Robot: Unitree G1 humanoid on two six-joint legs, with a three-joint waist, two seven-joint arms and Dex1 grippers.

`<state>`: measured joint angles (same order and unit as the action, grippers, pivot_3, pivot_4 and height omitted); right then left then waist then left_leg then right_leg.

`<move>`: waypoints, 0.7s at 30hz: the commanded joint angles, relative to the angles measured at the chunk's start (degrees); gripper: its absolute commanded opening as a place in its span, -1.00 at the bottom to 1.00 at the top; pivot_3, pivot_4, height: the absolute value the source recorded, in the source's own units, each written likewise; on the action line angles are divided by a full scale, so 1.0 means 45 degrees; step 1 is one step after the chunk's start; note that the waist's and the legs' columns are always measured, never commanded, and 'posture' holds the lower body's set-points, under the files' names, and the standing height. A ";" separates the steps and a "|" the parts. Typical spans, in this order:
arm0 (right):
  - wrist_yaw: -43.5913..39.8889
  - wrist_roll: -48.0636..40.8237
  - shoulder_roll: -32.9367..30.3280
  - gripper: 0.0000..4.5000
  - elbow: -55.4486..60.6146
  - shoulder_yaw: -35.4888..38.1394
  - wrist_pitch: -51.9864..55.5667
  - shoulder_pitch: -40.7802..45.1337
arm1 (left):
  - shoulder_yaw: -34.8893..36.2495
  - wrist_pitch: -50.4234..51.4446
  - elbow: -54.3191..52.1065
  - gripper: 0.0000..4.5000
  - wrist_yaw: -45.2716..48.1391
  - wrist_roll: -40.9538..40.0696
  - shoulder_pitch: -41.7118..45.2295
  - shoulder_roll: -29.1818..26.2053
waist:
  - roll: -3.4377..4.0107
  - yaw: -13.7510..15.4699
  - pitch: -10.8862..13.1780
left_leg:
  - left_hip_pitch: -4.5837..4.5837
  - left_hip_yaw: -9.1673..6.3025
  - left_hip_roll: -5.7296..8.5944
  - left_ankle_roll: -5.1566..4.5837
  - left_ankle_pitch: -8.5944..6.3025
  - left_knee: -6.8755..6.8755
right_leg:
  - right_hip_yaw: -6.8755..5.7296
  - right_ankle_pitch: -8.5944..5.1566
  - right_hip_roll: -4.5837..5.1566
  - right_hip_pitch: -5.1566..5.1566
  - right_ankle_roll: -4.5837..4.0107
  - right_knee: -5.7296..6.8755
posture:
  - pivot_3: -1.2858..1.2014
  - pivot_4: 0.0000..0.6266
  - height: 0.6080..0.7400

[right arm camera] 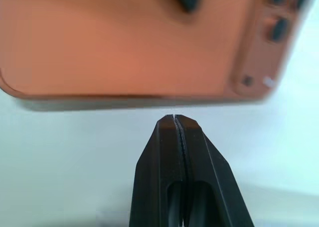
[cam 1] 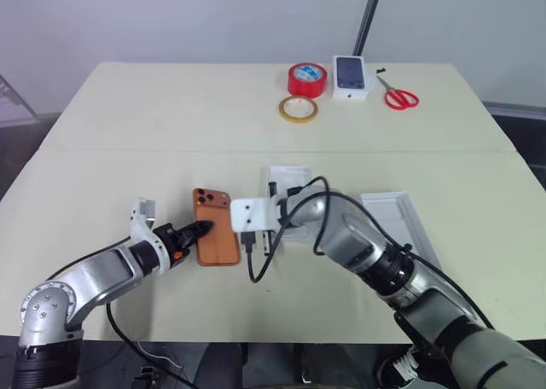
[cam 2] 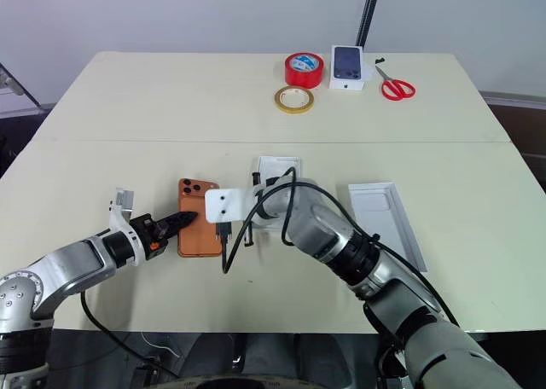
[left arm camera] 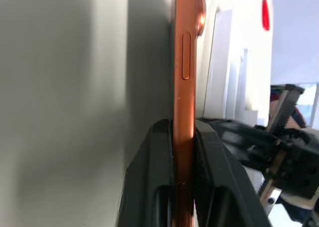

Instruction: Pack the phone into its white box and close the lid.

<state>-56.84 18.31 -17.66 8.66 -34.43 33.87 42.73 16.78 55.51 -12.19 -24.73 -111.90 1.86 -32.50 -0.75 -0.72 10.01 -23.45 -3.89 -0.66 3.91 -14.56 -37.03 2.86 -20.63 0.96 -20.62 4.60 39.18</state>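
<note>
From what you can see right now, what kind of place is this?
Probably a lab or packing workbench: a plain beige table bearing red tape, red scissors and a small phone carton, against a bare wall.

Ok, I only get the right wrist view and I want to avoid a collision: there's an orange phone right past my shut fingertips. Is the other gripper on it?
Observer: Yes. The left gripper is shut on the phone, one finger on each face, at the long edge opposite yours.
Operator: Is my gripper touching the phone?
Observer: The right gripper holds nothing and points at the phone's near long edge; I cannot tell whether it touches.
Operator: And where is the box?
Observer: The white box lies open on the table on the far side of your arm, partly hidden by it.
</note>
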 commanded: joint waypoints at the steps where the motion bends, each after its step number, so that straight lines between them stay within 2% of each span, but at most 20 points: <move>1: 0.0021 -0.1287 -0.0214 -1.00 0.2123 0.2339 0.1158 -0.0015 | 0.0302 -0.0150 -0.0712 -0.99 -0.0051 -0.0244 0.0667 0.0002 | -0.0003 0.0003 0.0002 | -0.0001 -0.0001 0.0000 0.0000 0.0000 0.0000 | 0.0000 0.0000 -0.0001 -0.0002 0.0000 0.0000 | 0.03 -0.52 1.00; 3: -0.0241 -0.2047 -0.1003 -1.00 0.2782 0.3890 0.1632 -0.0545 | 0.0060 -0.0273 -0.0795 -0.99 -0.0144 -0.0244 0.1571 0.0170 | -0.0004 -0.0043 0.0002 | 0.0002 -0.0002 -0.0002 0.0000 0.0000 0.0001 | -0.0001 0.0000 -0.0002 0.0003 0.0000 0.0000 | 0.03 -0.52 1.00; 5: -0.0597 -0.2801 -0.1912 -1.00 0.3249 0.5102 0.2051 -0.1160 | -0.0250 -0.0319 -0.0678 -0.99 -0.0257 -0.0244 0.2508 0.0414 | -0.0030 0.0277 0.0052 | -0.0023 -0.0032 0.0015 0.0000 0.0000 -0.0006 | -0.0023 0.0000 0.0008 -0.0001 0.0000 -0.0005 | 0.03 -0.52 1.00; 9: -0.1034 -0.4364 -0.3699 -1.00 0.3927 0.7436 0.2454 -0.3061 | -0.1731 -0.0323 0.0560 -0.99 -0.0618 -0.0244 0.4799 0.1420 | -0.0037 0.0365 0.0055 | -0.0024 -0.0032 0.0058 -0.0028 -0.0015 -0.0019 | -0.0031 0.0002 0.0049 0.0037 0.0005 -0.0045 | 0.03 -0.52 1.00; 14: -0.0558 -0.5126 -0.4798 -1.00 0.4514 0.8554 0.2598 -0.4797 | -0.3211 0.0160 0.2444 -0.99 -0.0070 0.0778 0.6393 0.2191 | -0.0024 0.0006 0.0066 | -0.0020 0.0000 0.0036 -0.0037 -0.0017 -0.0018 | -0.0002 0.0001 0.0014 0.0026 0.0009 -0.0044 | 0.03 -0.52 1.00; 17: -0.0302 -0.5505 -0.5215 -1.00 0.4825 0.8794 0.2753 -0.5322 | -0.3559 0.0464 0.3185 -0.99 0.0364 0.1418 0.6819 0.2374 | -0.0006 -0.0139 0.0079 | -0.0009 0.0016 0.0000 -0.0026 -0.0011 -0.0012 | 0.0017 0.0001 -0.0037 0.0011 0.0007 -0.0020 | 0.03 -0.52 1.00; 21: 0.0244 -0.5819 -0.5598 -1.00 0.5066 0.9037 0.2888 -0.5897 | -0.3714 0.0922 0.3796 -0.99 0.0818 0.2078 0.7192 0.2604 | -0.0004 -0.0016 0.0082 | 0.0000 0.0011 -0.0021 -0.0010 -0.0002 -0.0013 | 0.0022 0.0002 -0.0065 0.0011 0.0004 0.0000 | 0.03 -0.52 1.00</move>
<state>-56.72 -6.53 -41.82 28.91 4.75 46.92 16.36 -0.82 58.88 5.83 -23.25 -102.71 32.39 -21.03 -0.77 -0.79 10.38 -23.45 -3.84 -0.74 3.87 -14.57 -37.10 2.95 -20.63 0.69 -20.56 4.62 39.18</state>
